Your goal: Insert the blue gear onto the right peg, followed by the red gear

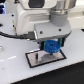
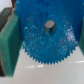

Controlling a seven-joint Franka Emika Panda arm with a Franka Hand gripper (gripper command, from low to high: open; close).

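My gripper [image 1: 51, 46] is shut on the blue gear [image 1: 51, 49], a flat bright-blue toothed disc, and holds it level just over the exterior view's right part of the white plate with black border [image 1: 42, 60]. In the wrist view the blue gear [image 2: 47, 37] fills the frame between my green finger pads [image 2: 8, 45]. A dark round tip, seemingly the right peg [image 2: 49, 25], shows in the gear's centre hole. In the exterior view the lower part of the right peg shows just below the gear. The red gear is out of view.
A thin dark pin [image 1: 36, 53] stands on the plate's part at the exterior view's left. The plate lies on a white table [image 1: 15, 70]. The arm's white body [image 1: 35, 17] fills the upper part of the exterior view.
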